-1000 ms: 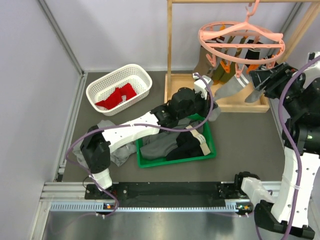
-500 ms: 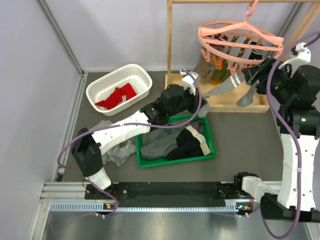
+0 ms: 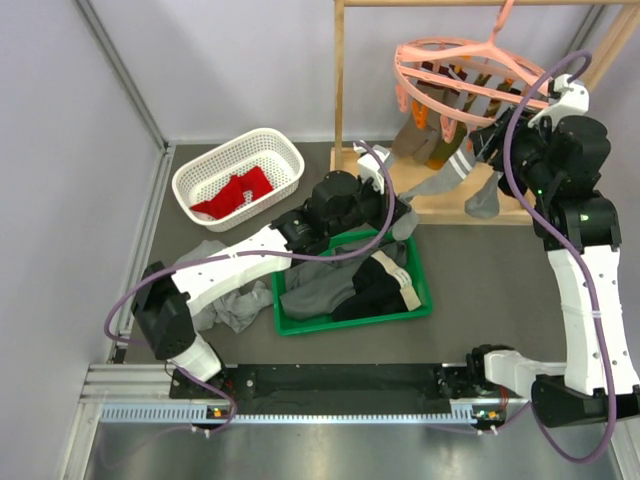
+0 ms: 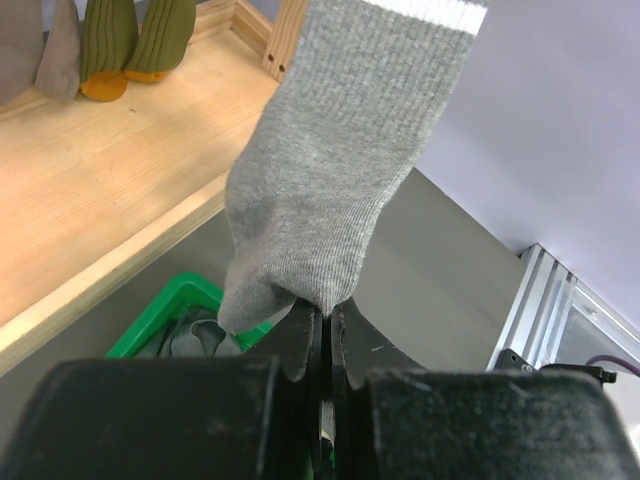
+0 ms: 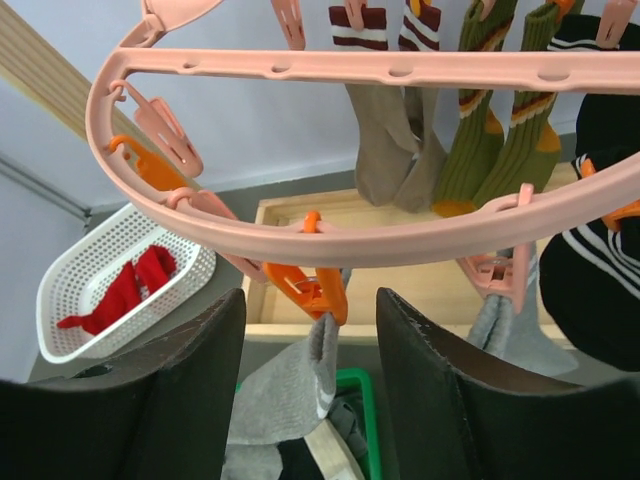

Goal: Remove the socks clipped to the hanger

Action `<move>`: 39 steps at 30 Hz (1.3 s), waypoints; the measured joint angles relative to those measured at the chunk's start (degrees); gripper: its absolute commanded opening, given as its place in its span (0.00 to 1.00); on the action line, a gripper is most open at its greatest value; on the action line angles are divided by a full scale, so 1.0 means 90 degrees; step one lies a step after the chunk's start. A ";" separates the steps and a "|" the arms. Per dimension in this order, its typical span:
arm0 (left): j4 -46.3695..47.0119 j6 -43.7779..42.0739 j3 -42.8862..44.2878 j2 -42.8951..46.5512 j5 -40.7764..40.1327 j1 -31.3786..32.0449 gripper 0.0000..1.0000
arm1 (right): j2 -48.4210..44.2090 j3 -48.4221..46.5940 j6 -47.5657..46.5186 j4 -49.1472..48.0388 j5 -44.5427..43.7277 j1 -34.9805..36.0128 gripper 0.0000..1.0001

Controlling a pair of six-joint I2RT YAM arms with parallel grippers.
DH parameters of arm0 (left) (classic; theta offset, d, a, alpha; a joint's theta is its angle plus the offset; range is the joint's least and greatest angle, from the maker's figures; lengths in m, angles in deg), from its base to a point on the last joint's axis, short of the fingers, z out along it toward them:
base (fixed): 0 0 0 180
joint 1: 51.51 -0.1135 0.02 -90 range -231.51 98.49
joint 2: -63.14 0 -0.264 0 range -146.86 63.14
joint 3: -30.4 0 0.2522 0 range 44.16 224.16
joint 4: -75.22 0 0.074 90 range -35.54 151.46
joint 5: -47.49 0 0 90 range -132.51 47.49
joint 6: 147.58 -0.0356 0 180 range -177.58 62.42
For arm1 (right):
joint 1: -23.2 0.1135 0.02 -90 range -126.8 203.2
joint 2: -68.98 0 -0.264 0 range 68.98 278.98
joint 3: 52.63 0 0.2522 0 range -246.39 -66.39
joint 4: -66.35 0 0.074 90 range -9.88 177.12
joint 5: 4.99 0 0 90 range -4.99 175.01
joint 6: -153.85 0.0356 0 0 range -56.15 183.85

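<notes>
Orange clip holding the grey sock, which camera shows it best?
Right wrist: the orange clip is large and centred, biting the grey sock. The top view loses it among the hanger's clips; the left wrist shows only the sock, no clip.

Top view: fixed, high above and behind the arm bases at the bottom edge, facing down and forward. It is far enough to take in the whole table (image 3: 480,260), with the hanger (image 3: 470,75) at upper right, basket (image 3: 238,178) at upper left and tray (image 3: 350,290) at centre.
Left wrist view: looks along the left gripper (image 4: 322,325) at bottom centre, very near the grey sock (image 4: 330,170) filling the middle. The rack base (image 4: 100,180) is at upper left.
Right wrist view: looks out and slightly down past the right gripper (image 5: 310,300), close under the hanger rim spanning the top.
Shared, top and left wrist: grey sock, tray, rack base.
Shared, top and right wrist: hanger, basket.
Shared, both wrists: olive socks (image 4: 140,40).
</notes>
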 measured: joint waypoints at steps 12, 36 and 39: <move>0.0002 0.0124 -0.0070 0.0056 0.0219 0.0000 0.00 | 0.0308 0.0000 -0.0284 -0.0119 -0.0882 0.0736 0.55; -0.0032 0.0240 -0.0464 0.0410 0.0015 0.0002 0.00 | 0.0534 0.0007 -0.0583 -0.0403 -0.1668 0.1192 0.00; -0.0192 0.0240 -0.0469 0.0452 -0.0287 0.0000 0.00 | 0.0505 0.0036 -0.0544 -0.0427 -0.1661 0.1195 0.00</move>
